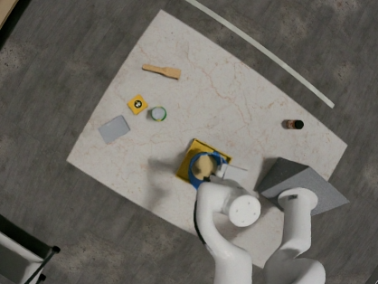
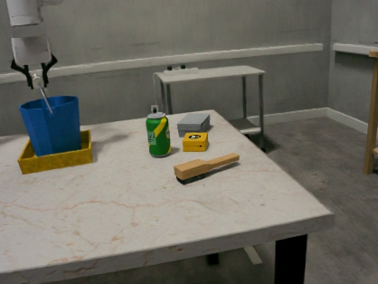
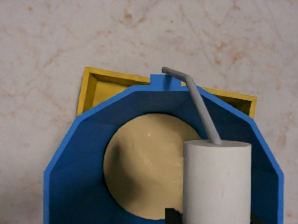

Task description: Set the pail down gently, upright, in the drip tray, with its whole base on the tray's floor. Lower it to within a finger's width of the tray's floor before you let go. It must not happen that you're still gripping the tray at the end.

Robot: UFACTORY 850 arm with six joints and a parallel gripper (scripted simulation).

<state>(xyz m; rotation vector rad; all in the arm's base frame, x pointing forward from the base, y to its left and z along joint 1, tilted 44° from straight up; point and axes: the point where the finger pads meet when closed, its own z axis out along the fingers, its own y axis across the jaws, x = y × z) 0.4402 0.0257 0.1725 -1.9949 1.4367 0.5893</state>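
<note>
The blue pail (image 2: 51, 124) stands upright with its lower part inside the yellow drip tray (image 2: 55, 156) at the table's far left. I cannot tell whether its base touches the tray floor. My gripper (image 2: 36, 79) is above the pail and shut on the white grip of the pail's wire handle (image 2: 45, 100). From above, the pail (image 1: 205, 168) covers most of the tray (image 1: 192, 156). In the wrist view the pail (image 3: 160, 155) fills the frame, its tan floor showing, with the tray's rim (image 3: 100, 82) behind it and the handle grip (image 3: 216, 182) in front.
A green can (image 2: 158, 135), a grey box (image 2: 193, 123), a small yellow box (image 2: 195, 141) and a wooden brush (image 2: 205, 167) lie mid-table. A small brown bottle (image 1: 293, 124) lies near the right edge. A grey wedge block (image 1: 300, 184) sits by the arm's base.
</note>
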